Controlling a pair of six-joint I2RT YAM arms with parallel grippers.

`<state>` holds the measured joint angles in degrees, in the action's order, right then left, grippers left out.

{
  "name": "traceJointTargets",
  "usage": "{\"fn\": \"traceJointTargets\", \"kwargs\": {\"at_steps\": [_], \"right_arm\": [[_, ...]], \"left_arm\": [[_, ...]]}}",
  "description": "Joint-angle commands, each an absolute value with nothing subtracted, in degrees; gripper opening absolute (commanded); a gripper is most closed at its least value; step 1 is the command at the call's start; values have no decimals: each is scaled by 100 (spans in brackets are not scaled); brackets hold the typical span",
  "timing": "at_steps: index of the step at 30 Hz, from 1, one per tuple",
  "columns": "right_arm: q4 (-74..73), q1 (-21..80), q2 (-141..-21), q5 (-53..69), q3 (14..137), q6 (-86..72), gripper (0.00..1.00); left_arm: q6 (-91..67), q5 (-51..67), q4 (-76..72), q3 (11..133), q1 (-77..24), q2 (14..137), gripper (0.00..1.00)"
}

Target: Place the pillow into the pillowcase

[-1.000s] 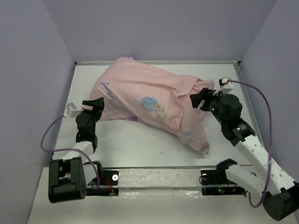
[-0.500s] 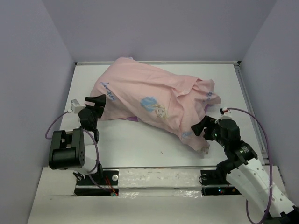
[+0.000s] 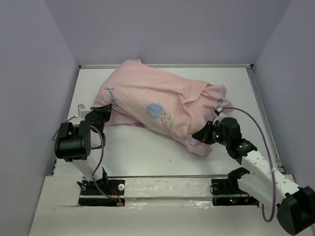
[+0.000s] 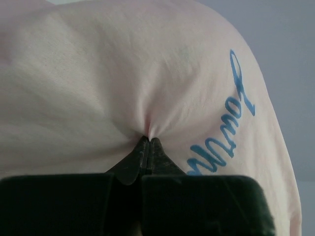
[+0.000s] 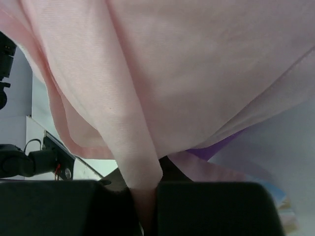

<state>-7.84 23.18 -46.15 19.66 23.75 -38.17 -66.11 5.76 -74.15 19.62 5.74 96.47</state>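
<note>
white table (image 3: 147, 150) bears the pillowcase (image 3: 147, 93), where left gripper (image 3: 105, 109) and right gripper (image 3: 199, 137), earlier released, now pinch its fabric.

Left claw (image 4: 149, 142) clamped tight, arm folded low; right claw (image 3: 199, 138) closed, arm stretched forward-left.

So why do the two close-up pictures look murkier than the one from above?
Top external: even light, sharp, only a faint shadow under the pillowcase. Left wrist: the left pincer is a dark, blurred mass too near the lens; cloth soft-focused. Right wrist: the right pincer equally blurred, though the weave reads crisp.
</note>
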Motion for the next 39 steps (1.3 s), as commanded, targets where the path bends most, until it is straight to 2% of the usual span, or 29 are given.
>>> {"fn": "traceJointTargets", "kwargs": {"at_steps": [1,4,6,7,8,10,11,12,14,17,21,22,24,28,30,31,32,33,34,35,36,37,39], "right_arm": [[-157,2303,-4317,2250,2891,-3612,0],[-868,2303,-3877,2477,3391,-3455,0],[-1597,2303,-3675,2723,3969,-3191,0],[-1808,2303,-3578,3003,4173,-3103,0],[-2228,2303,-3377,3128,4375,-2946,0],[-2591,2303,-3165,3330,5034,-2848,0],[-2845,2303,-2973,3496,5471,-2856,0],[-2926,2303,-2919,3498,5476,-2883,0],[-3102,2303,-2787,3673,6124,-3110,0],[-3321,2303,-2804,3569,6887,-3348,0],[-3586,2303,-3092,2235,7076,-3454,0],[-3577,2303,-3198,1632,6988,-3384,0],[-3368,2303,-3470,1162,6541,-3401,0],[-2621,2303,-4426,-302,5699,-3384,0],[-1962,1813,-4928,-256,5389,-3471,0],[-1568,1489,-5635,694,5362,-3567,0],[-1356,1163,-6017,1121,5353,-3655,0],[-1153,629,-6395,1456,5370,-3752,0],[-864,459,-6746,1911,5527,-3857,0],[-757,292,-7324,1881,5641,-3884,6],[-695,229,-7539,1707,5747,-3902,20],[-686,176,-7732,1653,5905,-3885,45],[-598,123,-8093,1670,6397,-3850,60]], "left_arm": [[-6461,554,-9264,1908,598,9318,0],[-6285,422,-8478,1574,598,8090,0],[-5961,247,-7686,1460,580,6527,0],[-5820,168,-6698,1468,571,5947,0],[-5662,80,-6184,1503,563,4732,0],[-5222,-272,-5085,1862,527,3591,0],[-4873,-438,-3644,2246,519,2655,0],[-4869,-483,-3630,2476,519,2289,0],[-4405,-527,-2464,3282,519,1671,0],[-3905,-501,-1408,4006,519,1442,0],[-3613,-212,-949,4719,519,1897,0],[-3630,-98,-1010,4694,519,2273,0],[-3700,383,-1212,4483,519,2766,0],[-4138,633,-2378,3921,519,3953,0],[-4218,528,-2688,3788,492,4682,0],[-4254,484,-2907,3797,483,5207,0],[-4254,457,-3014,3823,483,5464,0],[-4254,379,-3154,3902,483,5719,7],[-4350,361,-3434,3955,466,6174,36],[-4394,439,-3558,4077,457,6353,53],[-4455,474,-3664,4156,457,6511,67],[-4543,475,-3891,4201,431,6608,81],[-4545,405,-4104,4358,282,6636,95]]}}
